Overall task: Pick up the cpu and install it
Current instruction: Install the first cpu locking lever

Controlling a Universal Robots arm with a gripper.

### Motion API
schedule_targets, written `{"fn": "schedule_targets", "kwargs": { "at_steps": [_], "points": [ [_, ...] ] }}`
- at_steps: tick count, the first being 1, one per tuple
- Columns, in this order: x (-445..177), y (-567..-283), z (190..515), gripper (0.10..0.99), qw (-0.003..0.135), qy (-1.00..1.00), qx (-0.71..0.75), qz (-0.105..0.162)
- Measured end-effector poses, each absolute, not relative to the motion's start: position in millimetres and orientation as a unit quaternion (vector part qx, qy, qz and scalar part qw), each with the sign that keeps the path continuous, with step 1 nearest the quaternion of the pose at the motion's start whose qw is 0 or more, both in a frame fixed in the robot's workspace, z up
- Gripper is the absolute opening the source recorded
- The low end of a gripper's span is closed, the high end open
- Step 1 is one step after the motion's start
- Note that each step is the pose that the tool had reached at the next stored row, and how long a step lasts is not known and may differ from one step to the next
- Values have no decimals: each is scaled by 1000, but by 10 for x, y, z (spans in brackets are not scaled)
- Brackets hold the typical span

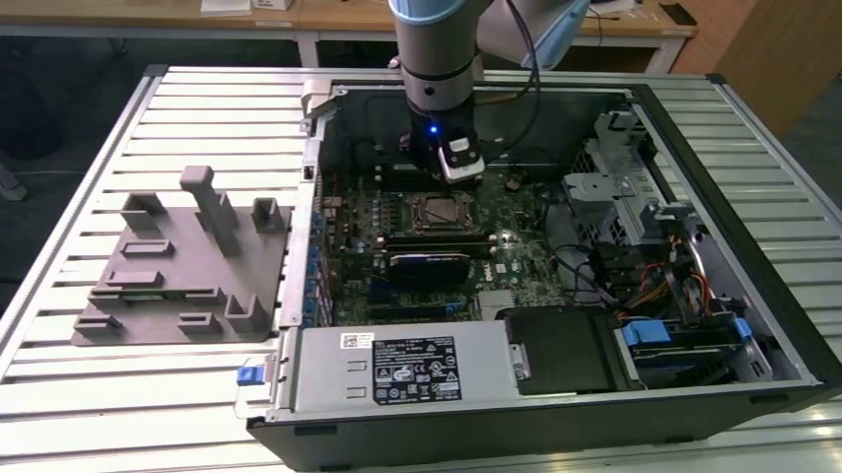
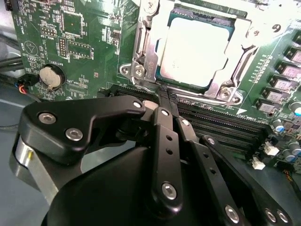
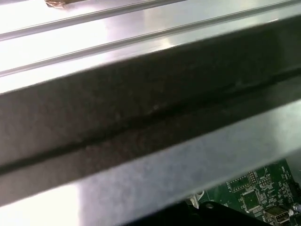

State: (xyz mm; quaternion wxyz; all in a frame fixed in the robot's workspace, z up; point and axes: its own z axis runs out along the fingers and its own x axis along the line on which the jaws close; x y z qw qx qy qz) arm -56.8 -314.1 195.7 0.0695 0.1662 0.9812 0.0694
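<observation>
A counter point(image 1: 105, 148) of pale ribbed metal slats fills the exterior view. Past its far edge at twelve o'clock stands a light wooden desk point(image 1: 329, 22) on white legs, with dark floor point(image 1: 79, 69) beneath. At two o'clock stands a brown wooden panel point(image 1: 776, 49).

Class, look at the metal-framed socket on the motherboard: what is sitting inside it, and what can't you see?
Inside the socket lies the cpu, its silvery top showing through the frame's opening. The frame covers the chip's edges, and whatever lies beneath the chip is hidden.

One cpu point(image 2: 195, 49), one socket point(image 2: 141, 70), one coin cell point(image 2: 51, 76).
</observation>
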Motion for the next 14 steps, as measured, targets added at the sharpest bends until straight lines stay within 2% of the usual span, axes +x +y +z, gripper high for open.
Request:
{"fn": "schedule_targets", "kwargs": {
  "at_steps": [14],
  "points": [
    [-568, -3143, 1966, 106, 70, 981, 166, 70]
  ]
}}
